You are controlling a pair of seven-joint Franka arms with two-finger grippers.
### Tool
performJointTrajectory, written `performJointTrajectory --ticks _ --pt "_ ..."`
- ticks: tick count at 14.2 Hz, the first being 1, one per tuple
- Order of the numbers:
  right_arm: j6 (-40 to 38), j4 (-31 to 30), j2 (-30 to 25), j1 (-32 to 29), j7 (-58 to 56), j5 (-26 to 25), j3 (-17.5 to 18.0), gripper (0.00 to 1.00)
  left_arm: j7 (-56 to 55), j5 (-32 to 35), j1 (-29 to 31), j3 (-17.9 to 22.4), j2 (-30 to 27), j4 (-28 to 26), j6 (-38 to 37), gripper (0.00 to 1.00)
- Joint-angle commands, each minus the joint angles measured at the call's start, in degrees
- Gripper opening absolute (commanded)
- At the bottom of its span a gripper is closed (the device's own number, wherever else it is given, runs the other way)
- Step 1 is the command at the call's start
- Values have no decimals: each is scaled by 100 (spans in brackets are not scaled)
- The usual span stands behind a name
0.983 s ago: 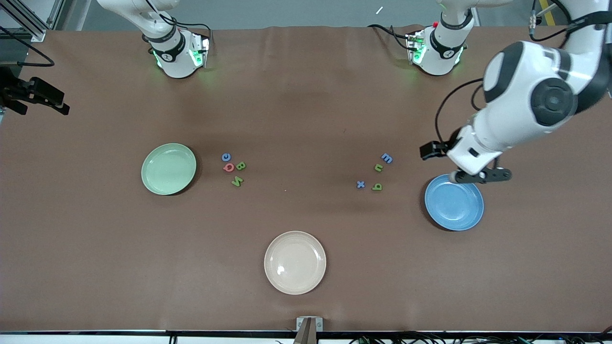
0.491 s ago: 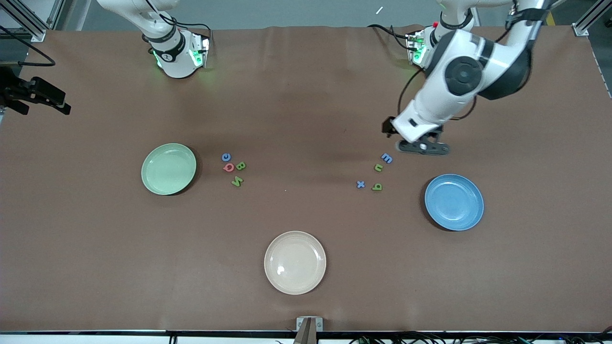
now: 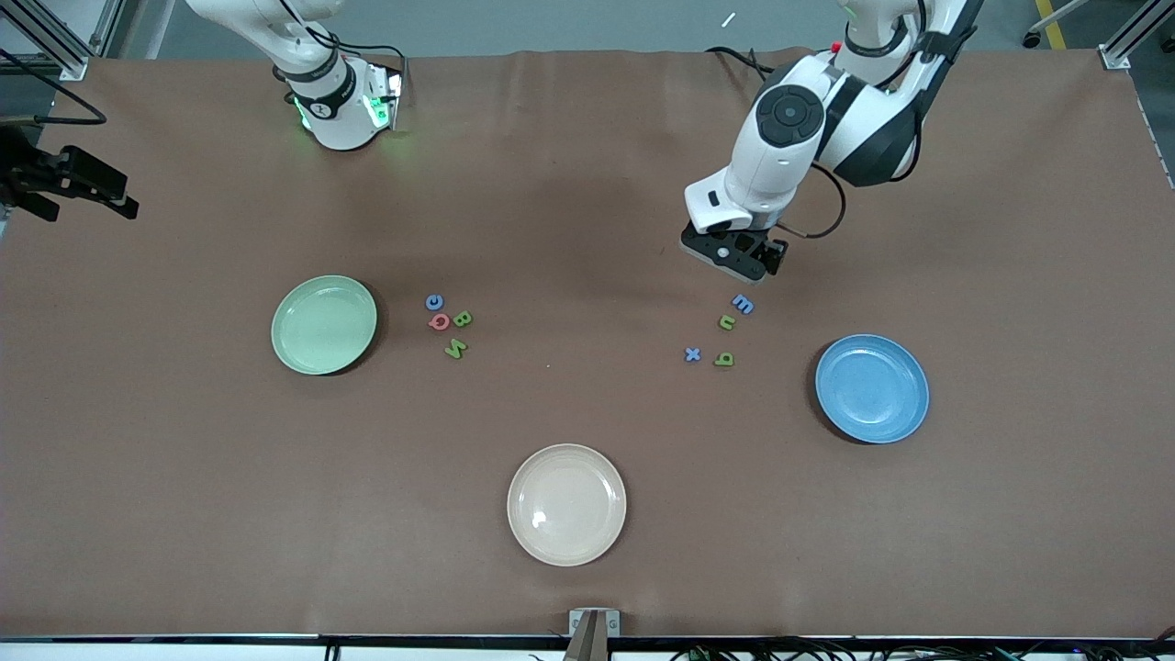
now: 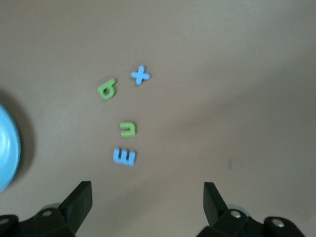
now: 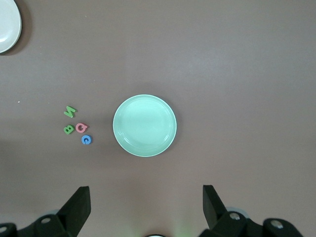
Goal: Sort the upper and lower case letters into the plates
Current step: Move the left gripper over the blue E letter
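The pale mint plate (image 3: 323,324) lies toward the right arm's end, the bright blue plate (image 3: 872,388) toward the left arm's end; both are empty. Capital letters lie beside the mint plate: blue C (image 3: 434,301), red Q (image 3: 439,321), green B (image 3: 462,319), green N (image 3: 455,347). Small letters lie beside the blue plate: blue m (image 3: 743,304), green n (image 3: 726,321), blue x (image 3: 693,354), and a green letter (image 3: 724,359). My left gripper (image 3: 732,252) hangs open and empty over bare table just beside the m (image 4: 124,156). My right gripper (image 5: 145,197) is open and empty, high up, and waits.
A cream-white plate (image 3: 566,504) lies nearest the front camera, mid-table. The right wrist view shows the mint plate (image 5: 144,125) and the capitals from high above. The blue plate's rim (image 4: 7,153) shows in the left wrist view. Brown table cover (image 3: 587,184) elsewhere.
My left arm has swung from over the blue plate toward the small letters and now hangs beside the m. The right arm and all letters have not moved.
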Motion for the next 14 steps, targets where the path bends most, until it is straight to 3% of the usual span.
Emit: performJointTrajectory --ticks 1,4,6,9,11,14 --pt "-50 -92 -141 -8 -60 91 -14 100 879 152 355 -13 244 -346 676 99" --pt "-217 23 43 -34 -8 29 -23 100 1004 933 663 -13 639 -523 1081 99" --pt "-227 32 280 -218 -16 29 -23 100 943 970 655 -4 842 -637 1371 99" --pt "-86 242 1070 -350 -78 82 -23 100 925 1040 673 31 1202 -646 1626 99" --pt "-77 496 1571 -360 -78 47 -23 100 925 1424 812 40 1448 -646 1653 99" --pt "10 437 1582 -158 306 108 12 100 733 1901 1059 31 1634 -638 1794 99"
